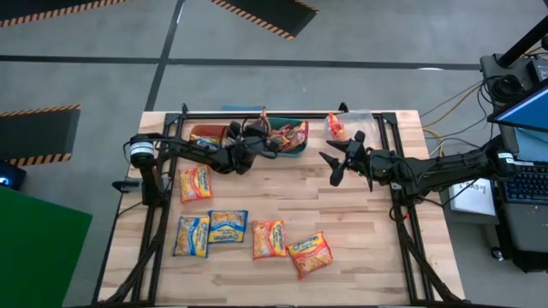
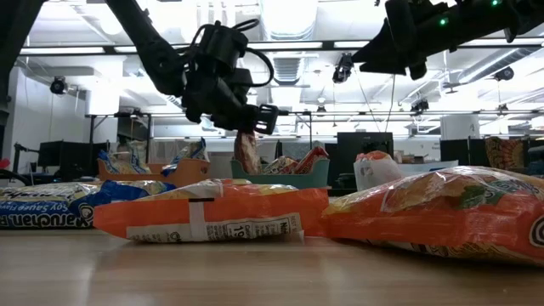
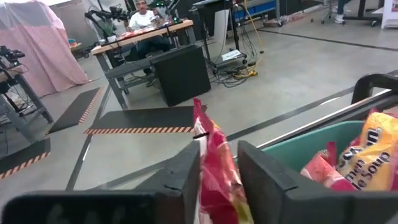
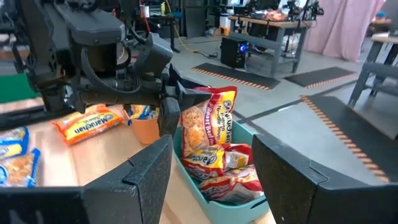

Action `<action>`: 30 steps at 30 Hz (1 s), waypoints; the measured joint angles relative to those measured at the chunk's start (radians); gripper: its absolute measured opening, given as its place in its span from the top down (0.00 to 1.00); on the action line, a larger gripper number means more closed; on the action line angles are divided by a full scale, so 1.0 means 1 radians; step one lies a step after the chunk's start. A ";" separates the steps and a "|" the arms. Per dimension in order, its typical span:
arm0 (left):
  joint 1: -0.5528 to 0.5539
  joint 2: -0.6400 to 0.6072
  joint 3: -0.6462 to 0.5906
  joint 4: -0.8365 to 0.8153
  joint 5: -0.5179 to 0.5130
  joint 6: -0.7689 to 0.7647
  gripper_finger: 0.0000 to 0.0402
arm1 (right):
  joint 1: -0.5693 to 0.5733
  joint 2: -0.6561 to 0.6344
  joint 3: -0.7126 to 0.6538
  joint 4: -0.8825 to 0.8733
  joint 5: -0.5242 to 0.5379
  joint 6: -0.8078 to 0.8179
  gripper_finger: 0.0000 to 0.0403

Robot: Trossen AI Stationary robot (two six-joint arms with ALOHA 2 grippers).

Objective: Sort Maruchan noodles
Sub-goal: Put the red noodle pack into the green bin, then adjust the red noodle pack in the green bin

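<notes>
At the far edge of the table (image 1: 291,184), going left to right, we see an orange bin (image 1: 205,136), then the green bin (image 1: 295,147) with maroon-pink Maruchan packets (image 4: 227,171) in it. Our left gripper (image 1: 259,137) hangs above the green bin with a maroon-pink packet (image 3: 214,168) upright between its fingers (image 3: 267,180); whether they clamp it or have let go, we cannot tell. Further right, our right gripper (image 1: 336,162) hovers over bare wood, fingers apart, empty. Beyond it an orange-red packet (image 1: 336,127) sits in a clear bin. Five packets (image 1: 248,235) lie on the near table.
</notes>
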State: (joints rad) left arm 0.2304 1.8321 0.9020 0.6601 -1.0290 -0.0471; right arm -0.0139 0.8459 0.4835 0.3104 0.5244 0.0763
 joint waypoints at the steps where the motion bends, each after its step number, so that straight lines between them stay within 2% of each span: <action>1: -0.005 -0.005 0.000 -0.008 0.002 0.000 0.74 | 0.000 0.000 0.000 0.000 -0.001 0.015 0.48; 5: -0.042 -0.049 -0.001 -0.023 0.000 0.059 0.64 | 0.003 -0.009 0.000 -0.002 -0.021 0.106 0.48; 8: -0.084 -0.128 -0.001 -0.068 -0.001 0.133 0.58 | 0.003 -0.034 0.000 0.001 -0.052 0.201 0.48; 13: -0.157 -0.308 -0.001 -0.255 -0.001 0.202 0.53 | 0.003 -0.061 0.000 0.005 -0.063 0.322 0.51; 16: -0.212 -0.434 -0.011 -0.398 0.035 0.210 0.54 | 0.003 -0.051 0.000 0.003 -0.061 0.352 0.58; 19: -0.274 -0.552 -0.052 -0.472 0.189 0.221 0.56 | -0.012 -0.025 0.000 0.009 -0.055 0.382 0.69; 22: -0.322 -0.639 -0.116 -0.472 0.339 0.218 0.59 | -0.044 0.013 0.016 0.008 -0.052 0.394 0.81; 26: -0.365 -0.712 -0.200 -0.469 0.365 0.219 0.63 | -0.090 0.081 0.080 -0.014 -0.056 0.381 0.95; 30: -0.365 -0.761 -0.262 -0.469 0.364 0.218 0.65 | -0.152 0.151 0.182 -0.118 -0.074 0.373 0.97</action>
State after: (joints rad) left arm -0.1349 1.0709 0.6403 0.1913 -0.6647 0.1711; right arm -0.1659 0.9967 0.6654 0.1925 0.4505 0.4497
